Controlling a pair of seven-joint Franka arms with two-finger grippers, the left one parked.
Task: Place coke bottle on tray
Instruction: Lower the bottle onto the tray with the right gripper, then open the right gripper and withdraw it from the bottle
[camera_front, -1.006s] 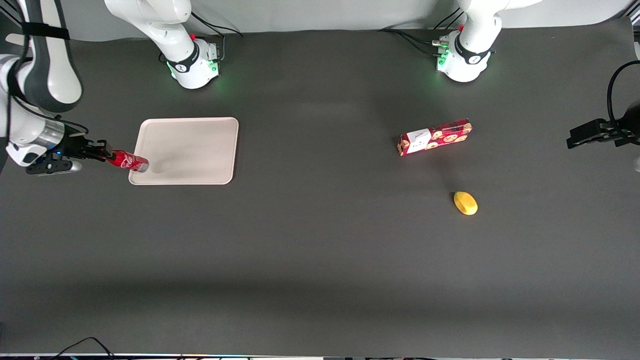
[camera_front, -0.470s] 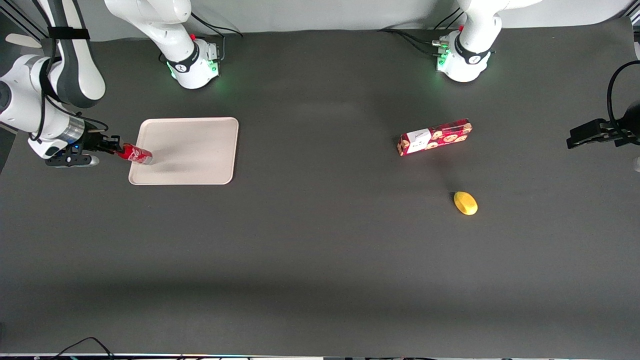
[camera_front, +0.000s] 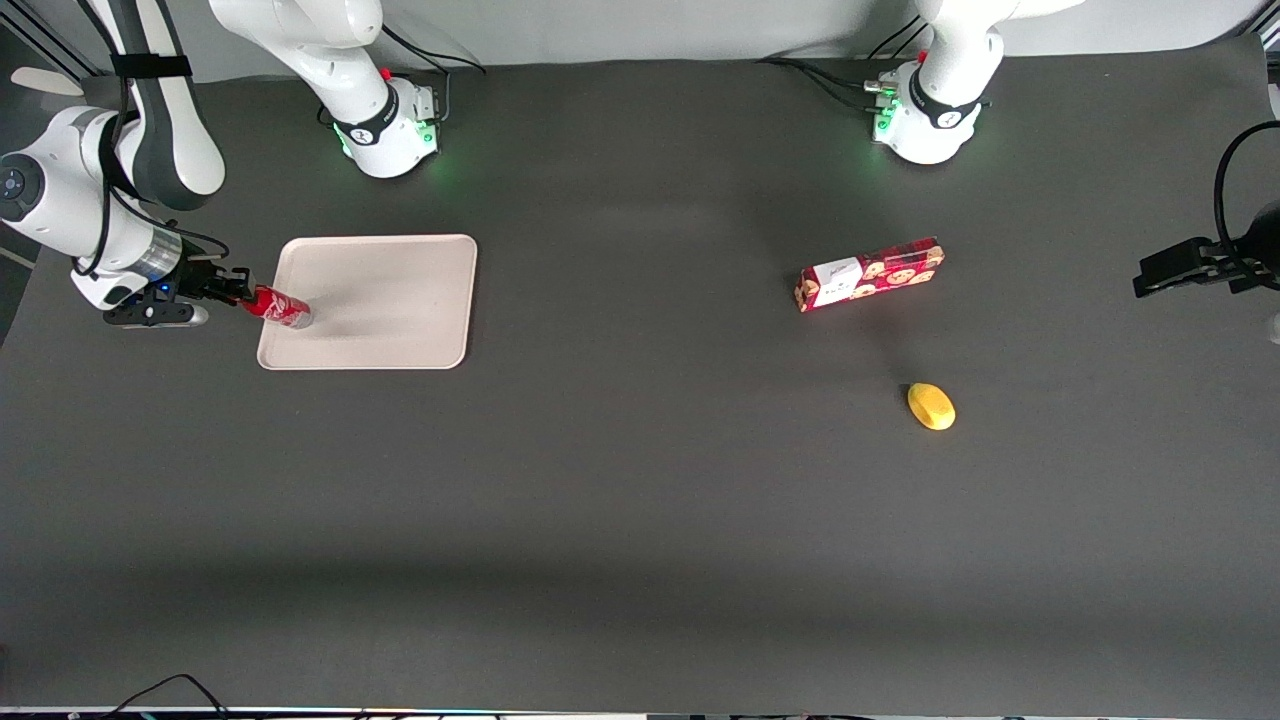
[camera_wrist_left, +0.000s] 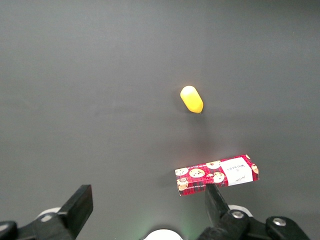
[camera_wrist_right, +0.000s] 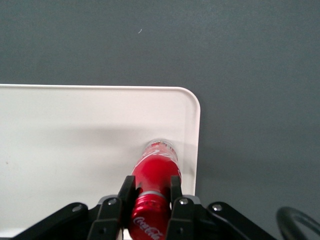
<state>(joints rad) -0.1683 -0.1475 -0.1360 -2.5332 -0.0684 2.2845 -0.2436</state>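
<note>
Compared with one second ago, the working arm has carried the coke bottle (camera_front: 277, 307) farther over the tray (camera_front: 390, 290): then only the bottle's silvery base reached past the rim, whereas now the base sits inside the rim on the side toward the working arm's end of the table (camera_front: 640, 560). The arm's wrist has also swung up and in toward the tray; half a second ago it was already close to its present pose. The end effector (camera_front: 232, 290) is at that tray edge, clenched on the coke bottle (camera_wrist_right: 154, 182) near its cap end, with one finger (camera_wrist_right: 127, 192) pressed on each side of the red body. In the right wrist view the bottle's base (camera_wrist_right: 161, 146) lies over the tray's pale surface (camera_wrist_right: 75, 140), close to a rounded corner; whether the base touches the surface or is just above it cannot be told. The bottle's cap is hidden between the fingers and cut off at the frame edge. Toward the parked arm's end of the table, the cookie box (camera_front: 869, 273) and the yellow object (camera_front: 931, 406) lie where they were, well apart from the tray; the yellow object is nearer the front camera than the box.
</note>
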